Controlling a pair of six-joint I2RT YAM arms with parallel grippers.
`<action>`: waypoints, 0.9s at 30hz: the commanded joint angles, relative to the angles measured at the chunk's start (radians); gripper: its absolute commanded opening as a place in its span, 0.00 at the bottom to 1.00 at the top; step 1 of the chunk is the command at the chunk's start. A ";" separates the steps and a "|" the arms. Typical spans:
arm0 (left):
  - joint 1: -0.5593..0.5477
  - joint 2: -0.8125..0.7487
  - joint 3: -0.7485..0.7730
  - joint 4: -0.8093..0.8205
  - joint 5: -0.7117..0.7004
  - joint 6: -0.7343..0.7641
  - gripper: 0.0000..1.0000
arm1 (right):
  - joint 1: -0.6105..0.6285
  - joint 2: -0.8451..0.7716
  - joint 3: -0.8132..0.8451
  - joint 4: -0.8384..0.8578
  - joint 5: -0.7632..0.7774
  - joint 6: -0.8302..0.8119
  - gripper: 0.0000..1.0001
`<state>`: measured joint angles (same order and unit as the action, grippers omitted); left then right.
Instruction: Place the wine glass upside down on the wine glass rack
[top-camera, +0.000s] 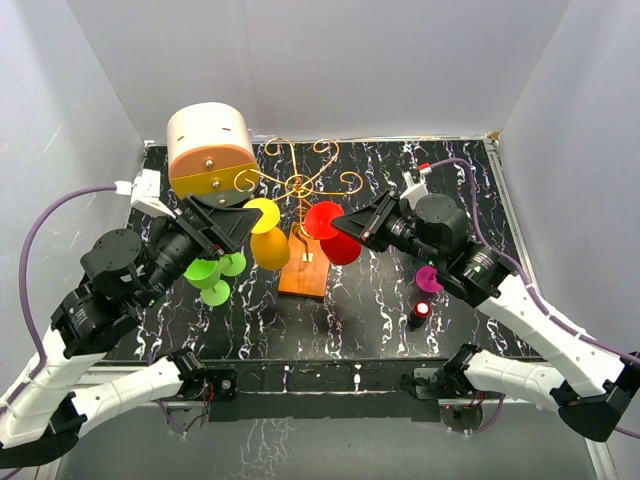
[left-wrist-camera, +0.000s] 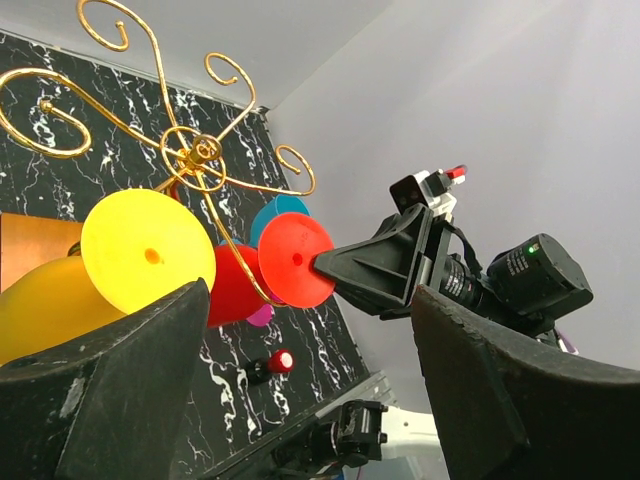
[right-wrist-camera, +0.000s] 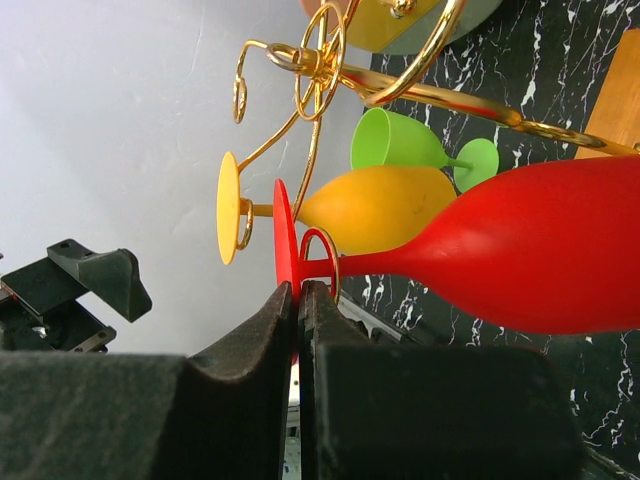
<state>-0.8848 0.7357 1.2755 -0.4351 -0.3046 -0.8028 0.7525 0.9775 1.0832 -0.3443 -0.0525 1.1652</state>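
The gold wire rack (top-camera: 300, 185) stands on its orange base (top-camera: 305, 268) at the table's middle. A yellow wine glass (top-camera: 268, 240) hangs upside down from it. My right gripper (top-camera: 338, 225) is shut on the foot of a red wine glass (top-camera: 332, 235). In the right wrist view the gripper (right-wrist-camera: 298, 290) pinches the thin red foot (right-wrist-camera: 283, 235), and the stem passes through a gold rack loop (right-wrist-camera: 320, 262), the bowl (right-wrist-camera: 530, 250) pointing away. My left gripper (top-camera: 240, 222) is open and empty beside the yellow glass's foot (left-wrist-camera: 145, 250).
A cream-and-orange drum box (top-camera: 210, 150) stands at the back left. Green glasses (top-camera: 212, 275) lie under my left arm. A magenta glass (top-camera: 428, 278) and a small red-and-black object (top-camera: 420, 312) sit under my right arm. White walls enclose the table.
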 joint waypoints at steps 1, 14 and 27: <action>0.004 -0.012 -0.002 -0.019 -0.030 0.023 0.81 | 0.004 -0.001 0.055 0.020 0.037 -0.032 0.00; 0.003 -0.021 0.009 -0.063 -0.058 0.038 0.82 | 0.004 -0.032 0.021 0.016 0.059 -0.023 0.33; 0.003 -0.078 0.073 -0.258 -0.204 0.091 0.83 | 0.004 -0.104 0.021 -0.152 0.148 -0.072 0.57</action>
<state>-0.8848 0.6796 1.3060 -0.6247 -0.4408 -0.7486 0.7555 0.9222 1.0866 -0.4614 0.0269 1.1385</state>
